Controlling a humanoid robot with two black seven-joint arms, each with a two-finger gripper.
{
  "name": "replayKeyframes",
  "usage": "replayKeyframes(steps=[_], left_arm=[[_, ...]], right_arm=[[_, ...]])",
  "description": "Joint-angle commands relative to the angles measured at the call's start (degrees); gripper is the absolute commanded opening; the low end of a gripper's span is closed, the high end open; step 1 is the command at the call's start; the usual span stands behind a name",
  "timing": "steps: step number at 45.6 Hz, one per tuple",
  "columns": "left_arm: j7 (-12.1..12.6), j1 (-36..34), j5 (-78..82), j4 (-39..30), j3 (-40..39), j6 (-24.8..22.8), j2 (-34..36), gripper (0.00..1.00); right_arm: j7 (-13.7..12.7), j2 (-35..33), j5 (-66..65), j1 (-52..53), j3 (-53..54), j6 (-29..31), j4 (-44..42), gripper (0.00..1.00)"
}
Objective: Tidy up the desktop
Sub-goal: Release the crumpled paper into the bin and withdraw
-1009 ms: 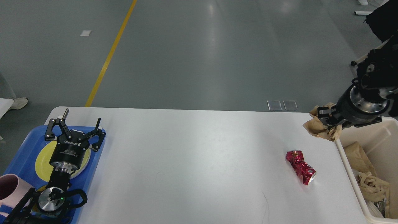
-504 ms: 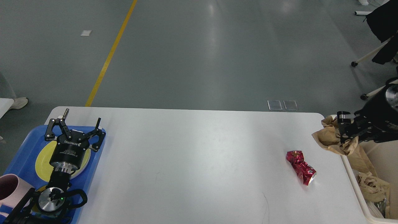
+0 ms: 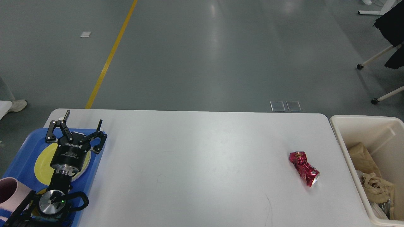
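The white desktop [image 3: 195, 164] fills the lower part of the head view. A crushed red can [image 3: 303, 168] lies on it near the right side. My left gripper [image 3: 79, 125] stands open over the blue tray [image 3: 94, 162] at the left end, nothing between its fingers. Under it sits a yellow plate [image 3: 42, 162]. My right gripper is out of view. Crumpled brown paper [image 3: 363, 159] lies inside the cream bin [image 3: 339, 126] just past the desktop's right edge.
A pink mug [image 3: 8, 189] stands at the tray's near left corner. Grey floor with a yellow line [image 3: 110, 56] lies beyond the desktop. Chair legs on castors [image 3: 375, 101] stand at the far right.
My right arm, which held crumpled brown paper over the bin's corner, has swung right and left the view. The paper is no longer at the bin's rim. The left arm has not moved.
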Motion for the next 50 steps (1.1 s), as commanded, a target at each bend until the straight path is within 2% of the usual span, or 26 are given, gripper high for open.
replayKeyframes(steps=[1, 7, 13, 18, 24, 30, 42, 43, 46, 50], left_arm=[[0.0, 0.0, 0.0, 0.0, 0.0, 0.0, 0.0, 0.97], [0.0, -0.1, 0.0, 0.0, 0.0, 0.0, 0.0, 0.97], [0.0, 0.0, 0.0, 0.1, 0.0, 0.0, 0.0, 0.97], [0.0, -0.1, 0.0, 0.0, 0.0, 0.0, 0.0, 0.97], [0.0, -0.1, 0.0, 0.1, 0.0, 0.0, 0.0, 0.97], [0.0, -0.1, 0.0, 0.0, 0.0, 0.0, 0.0, 0.97], [-0.1, 0.0, 0.0, 0.0, 0.0, 0.0, 0.0, 0.97], [0.0, -0.1, 0.0, 0.0, 0.0, 0.0, 0.0, 0.97], [0.0, -0.1, 0.0, 0.1, 0.0, 0.0, 0.0, 0.97], [0.0, -0.1, 0.0, 0.1, 0.0, 0.0, 0.0, 0.97]], right_arm=[[0.0, 2.7, -0.1, -21.7, 16.8, -0.5, -13.5, 0.00], [-0.1, 11.2, -0.2, -37.0, 25.6, -2.9, -28.5, 0.00], [-0.1, 22.1, 0.2, -48.7, 27.2, -7.2, -43.8, 0.00], [-0.4, 28.7, 1.2, -54.7, 27.6, -10.4, -51.6, 0.00], [-1.1, 31.7, 2.0, -57.6, 29.1, -12.9, -53.8, 0.00], [-3.0, 32.0, 2.1, -58.5, 31.0, -15.2, -53.8, 0.00], [-3.1, 32.0, 2.0, -59.4, 31.2, -15.3, -53.8, 0.00], [-3.1, 32.0, 2.0, -59.5, 31.2, -15.4, -53.8, 0.07], [-3.0, 32.0, 2.0, -59.7, 31.2, -16.3, -54.0, 0.52], [-2.9, 31.9, 2.0, -59.8, 31.3, -20.2, -53.8, 1.00]])
